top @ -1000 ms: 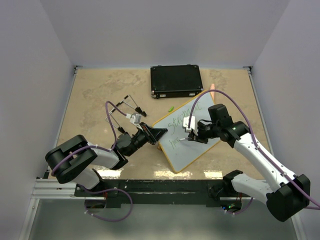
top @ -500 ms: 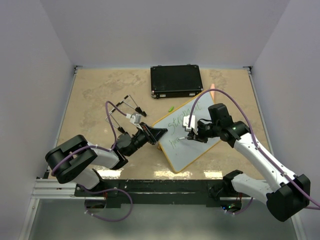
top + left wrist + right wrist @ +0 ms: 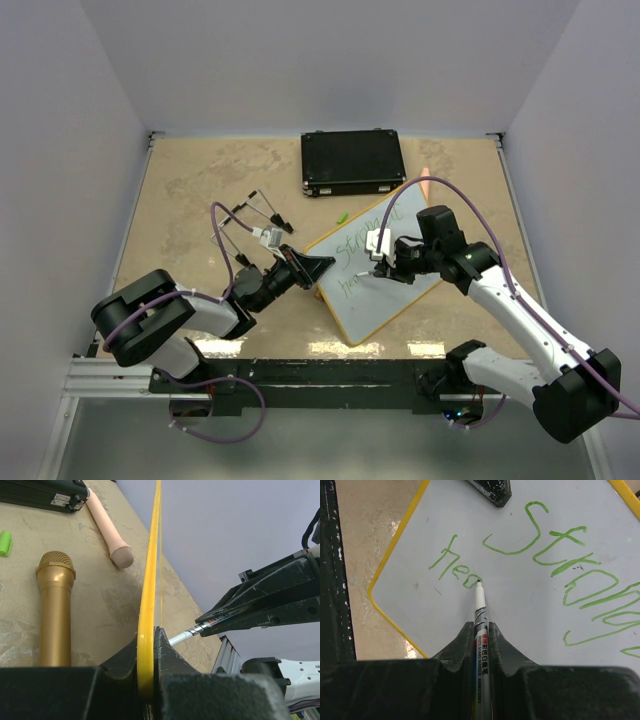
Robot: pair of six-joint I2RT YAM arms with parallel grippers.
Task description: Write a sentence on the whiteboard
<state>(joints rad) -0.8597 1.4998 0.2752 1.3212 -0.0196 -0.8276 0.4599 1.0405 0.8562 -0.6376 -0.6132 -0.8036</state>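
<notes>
My left pincer is holding the whiteboard [image 3: 378, 312] above the table, skewed right of centre, near the black case [image 3: 352, 163]. My right arm is reaching in from the right, elbow bent, wrist tipping down over the board's middle. My left arm is stretching low toward the board's left edge. My left pincer [image 3: 316, 267] is clamping narrowly on the yellow rim. My right pincer [image 3: 480, 630] is squeezing a marker [image 3: 479, 605] between its fingers, with the tip sitting at the third letter of the lower line. The sentence [image 3: 560, 565] is showing in green: "Strong" above, a word starting "he" below
</notes>
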